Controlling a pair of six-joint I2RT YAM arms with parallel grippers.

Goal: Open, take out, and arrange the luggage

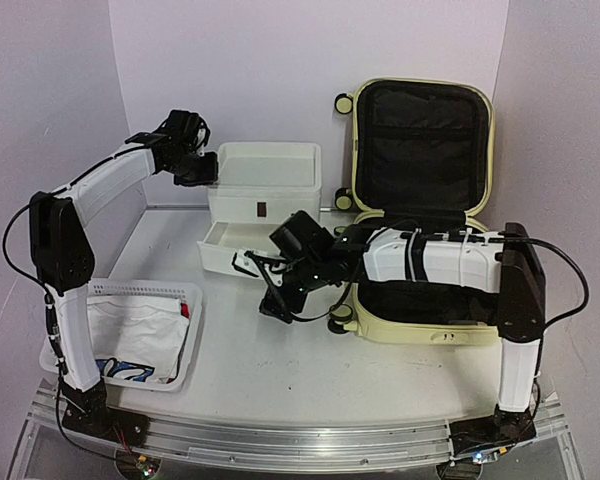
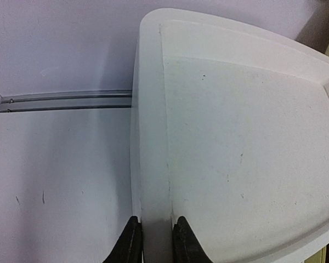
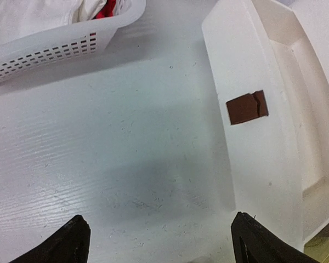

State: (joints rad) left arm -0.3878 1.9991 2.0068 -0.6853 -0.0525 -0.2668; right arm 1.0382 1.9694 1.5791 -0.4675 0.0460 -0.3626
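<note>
- The luggage (image 1: 420,150) is a pale yellow hard-shell case with rounded corners. It sits on the right side of the table (image 1: 280,370), toward the back.
- It is open. One half lies flat on the table, and the other stands upright behind it, close to the back wall, with its inside facing the near edge.
- Black fabric lining (image 1: 425,110) covers the inside of both halves.
- Black-and-yellow wheels (image 1: 344,103) stick out on its left side. Two are on the upright half, top and bottom, and one is at the flat half's near-left corner.
- The right arm (image 1: 430,260) crosses over the flat half and hides much of its inside.
</note>
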